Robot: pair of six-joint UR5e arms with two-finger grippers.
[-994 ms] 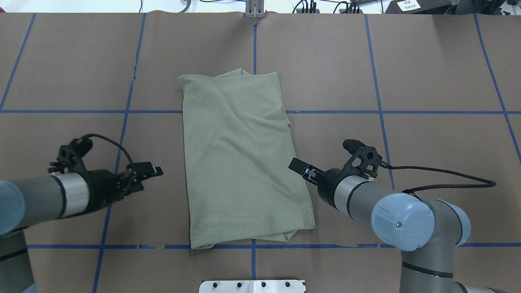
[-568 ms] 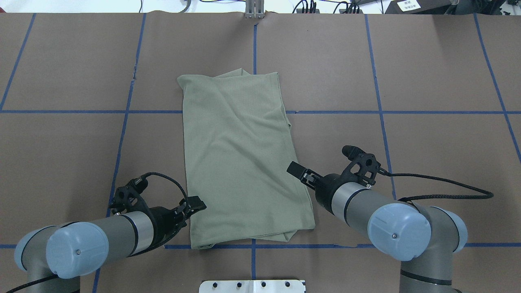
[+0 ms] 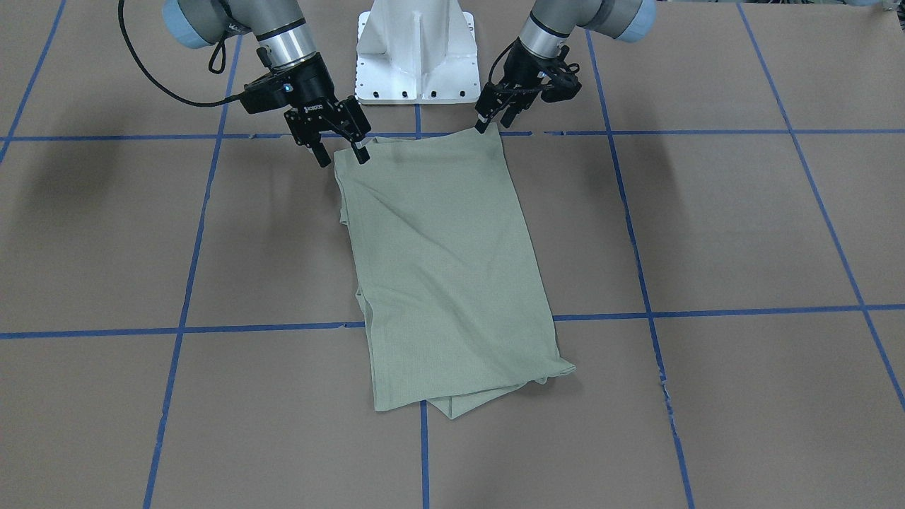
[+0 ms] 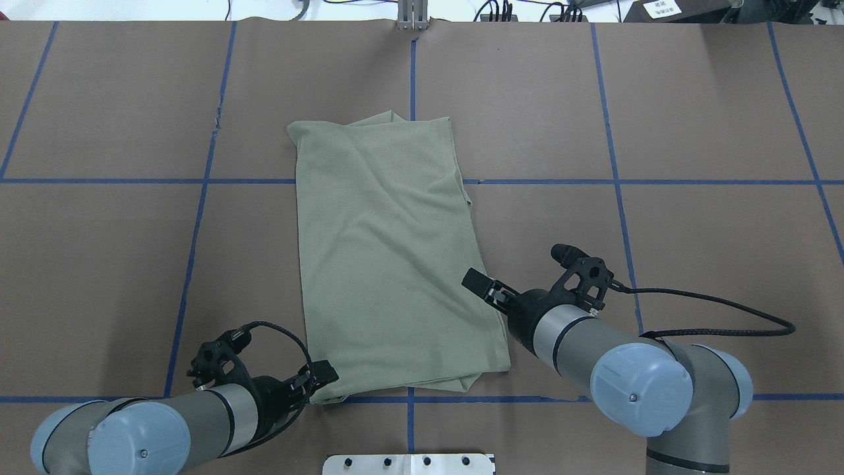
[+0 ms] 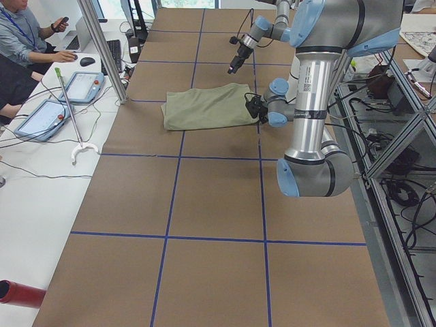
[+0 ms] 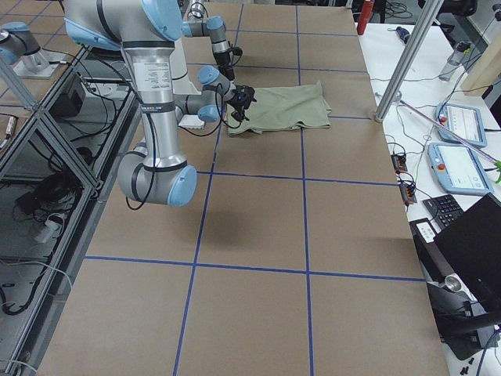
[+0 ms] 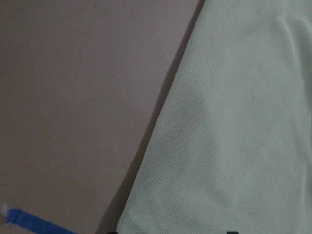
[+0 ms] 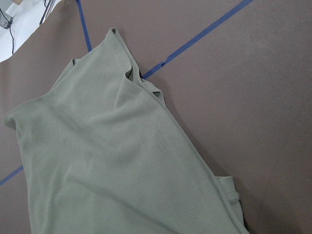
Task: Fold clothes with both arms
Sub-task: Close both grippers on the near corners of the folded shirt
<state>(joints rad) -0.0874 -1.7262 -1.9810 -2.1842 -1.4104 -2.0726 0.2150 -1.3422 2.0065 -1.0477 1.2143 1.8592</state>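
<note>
The pale green shirt (image 4: pixel 389 264) lies folded into a long flat rectangle mid-table; it also shows in the front view (image 3: pixel 445 268) and both wrist views (image 7: pixel 234 122) (image 8: pixel 107 161). My left gripper (image 4: pixel 321 378) is low at the shirt's near-left corner, open, holding nothing; in the front view (image 3: pixel 493 121) it is at that corner. My right gripper (image 4: pixel 483 289) hangs open and empty above the shirt's right edge, near the near-right corner (image 3: pixel 343 154). No neckline or label shows.
The white pedestal base (image 3: pixel 417 49) stands just behind the shirt's near edge, between the arms. Blue tape lines (image 4: pixel 198 224) grid the brown table. Operators and tablets (image 5: pixel 48 116) sit beyond the table's far edge. Bare table lies on both sides of the shirt.
My left gripper has swung back toward the robot and in to the shirt's near-left corner. My right gripper has drifted slightly nearer the robot. The shirt has not moved.
</note>
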